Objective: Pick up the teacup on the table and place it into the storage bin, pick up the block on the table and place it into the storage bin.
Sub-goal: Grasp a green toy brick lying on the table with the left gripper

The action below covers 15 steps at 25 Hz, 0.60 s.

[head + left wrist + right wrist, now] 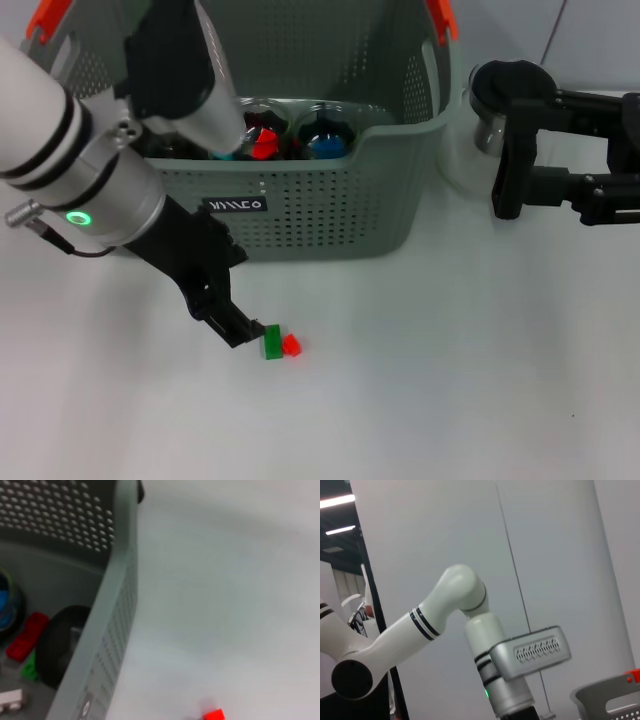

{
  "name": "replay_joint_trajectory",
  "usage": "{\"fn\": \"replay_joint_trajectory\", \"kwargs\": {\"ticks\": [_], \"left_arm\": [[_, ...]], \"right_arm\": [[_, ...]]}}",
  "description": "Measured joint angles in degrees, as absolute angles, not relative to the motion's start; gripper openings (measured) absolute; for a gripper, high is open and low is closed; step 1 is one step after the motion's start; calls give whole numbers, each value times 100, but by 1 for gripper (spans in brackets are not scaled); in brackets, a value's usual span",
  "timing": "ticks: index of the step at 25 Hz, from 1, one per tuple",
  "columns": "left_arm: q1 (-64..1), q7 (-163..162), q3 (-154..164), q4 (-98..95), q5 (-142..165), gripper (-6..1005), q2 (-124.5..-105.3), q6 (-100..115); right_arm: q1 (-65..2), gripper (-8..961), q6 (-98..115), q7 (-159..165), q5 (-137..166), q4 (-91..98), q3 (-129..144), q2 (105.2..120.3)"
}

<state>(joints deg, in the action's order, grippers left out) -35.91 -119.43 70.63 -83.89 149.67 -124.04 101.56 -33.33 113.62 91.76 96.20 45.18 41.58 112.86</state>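
The right wrist view shows the left arm point(420, 630), white with black rings at its joints. It bends at a round elbow and goes down to a grey wrist block with a slotted vent and a small green light. Behind it stands a pale wall. In one corner appears the grey rim of the storage bin point(607, 695) with an orange handle clip point(632, 674).

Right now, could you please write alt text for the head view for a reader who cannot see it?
The left end effector reaches down to a small green block beside a red block on the white table, in front of the grey perforated storage bin. The right end effector is off to the right of the bin.
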Motion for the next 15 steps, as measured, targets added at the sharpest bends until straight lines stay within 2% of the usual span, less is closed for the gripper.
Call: {"fn": "replay_joint_trajectory", "kwargs": {"ticks": [4, 15], "left_arm": [[-3632, -11641, 7264, -8166, 14994, 938, -12405, 10011], [-3567, -11145, 8053, -7641, 15545, 934, -12437, 9078]], "right_arm": [[-3334, 866, 11356, 9178, 9612, 4392, 4102, 11294], [-3337, 865, 11346, 9177, 9606, 4369, 3998, 11482]]}}
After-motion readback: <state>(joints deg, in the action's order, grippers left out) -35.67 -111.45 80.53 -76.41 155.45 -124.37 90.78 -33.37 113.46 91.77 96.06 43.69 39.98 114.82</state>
